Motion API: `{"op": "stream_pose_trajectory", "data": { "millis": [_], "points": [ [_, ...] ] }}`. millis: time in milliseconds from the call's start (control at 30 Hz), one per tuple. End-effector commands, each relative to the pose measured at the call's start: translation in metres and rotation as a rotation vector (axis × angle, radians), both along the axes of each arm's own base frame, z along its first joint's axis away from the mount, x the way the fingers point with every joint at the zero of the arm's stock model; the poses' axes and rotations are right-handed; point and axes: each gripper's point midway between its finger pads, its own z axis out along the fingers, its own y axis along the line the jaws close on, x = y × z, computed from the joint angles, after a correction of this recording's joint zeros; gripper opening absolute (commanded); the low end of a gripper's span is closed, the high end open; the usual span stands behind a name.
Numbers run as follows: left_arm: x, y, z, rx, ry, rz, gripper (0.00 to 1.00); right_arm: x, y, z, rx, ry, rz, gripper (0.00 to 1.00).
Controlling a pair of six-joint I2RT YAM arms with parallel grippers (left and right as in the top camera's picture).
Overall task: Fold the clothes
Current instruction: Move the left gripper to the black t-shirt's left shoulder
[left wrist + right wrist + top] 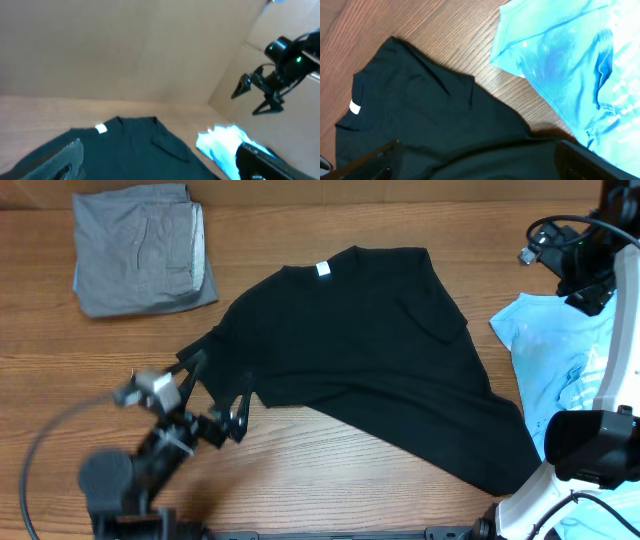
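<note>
The black T-shirt [360, 350] lies spread out flat in the middle of the wooden table [330, 470], with nothing holding it. It slants down toward the lower right of the overhead view. Its small white neck label [322, 268] sits near the top, and it is too small to show any words.

The light-blue T-shirt [555, 345] lies at the right edge, just beside the black one. Part of it is cut off by the frame and part is hidden under the right arm [590, 450]. It has pale white print in the right wrist view, but the letters are too blurry to read.

The grey garment [140, 248] sits folded in the upper left, well apart from the others.

The left gripper [218, 390] overlaps the black shirt's left sleeve in the overhead view, fingers spread wide. I cannot tell if it touches the cloth. The right gripper [245, 104] hangs in the air with fingers spread, holding nothing.
</note>
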Motion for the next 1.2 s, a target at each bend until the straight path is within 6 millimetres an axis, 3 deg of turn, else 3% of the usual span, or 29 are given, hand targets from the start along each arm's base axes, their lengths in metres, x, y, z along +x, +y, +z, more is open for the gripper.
{"op": "stream_pose_trajectory", "data": {
  "millis": [0, 200, 300, 400, 567, 867, 967, 1033, 1100, 1167],
  "points": [
    [0.018, -0.03, 0.025, 0.08, 0.088, -0.238, 1.0, -0.001, -0.003, 0.001, 0.02, -0.004, -0.016, 1.0],
    [0.044, -0.085, 0.032, 0.257, 0.27, -0.482, 1.0, -0.001, -0.004, 0.001, 0.02, -0.004, -0.019, 1.0],
    [0.061, -0.114, 0.019, 0.253, 0.32, -0.563, 1.0, -0.002, -0.004, 0.001, 0.018, -0.004, -0.015, 1.0],
    [0.077, -0.14, -0.008, 0.307, 0.372, -0.563, 1.0, -0.002, -0.004, 0.001, 0.019, -0.003, -0.014, 1.0],
    [0.112, -0.155, -0.083, 0.511, 0.557, -0.27, 1.0, -0.002, -0.005, 0.001, 0.007, -0.004, 0.009, 1.0],
    [0.136, -0.224, -0.163, 0.509, 0.592, -0.403, 1.0, -0.002, -0.007, 0.001, 0.008, -0.002, 0.003, 1.0],
    [0.136, -0.224, -0.193, 0.524, 0.665, -0.398, 1.0, -0.005, -0.006, 0.0, 0.01, 0.009, 0.003, 1.0],
    [0.136, -0.207, -0.219, 0.589, 0.751, -0.323, 0.97, -0.006, -0.006, -0.001, 0.013, 0.015, 0.004, 1.0],
    [0.137, -0.181, -0.231, 0.649, 0.822, -0.203, 0.85, -0.005, -0.002, -0.001, 0.022, 0.013, 0.011, 1.0],
    [0.138, -0.149, -0.241, 0.716, 0.892, -0.065, 1.0, -0.004, 0.006, -0.003, 0.04, 0.014, 0.029, 1.0]
  ]
}}
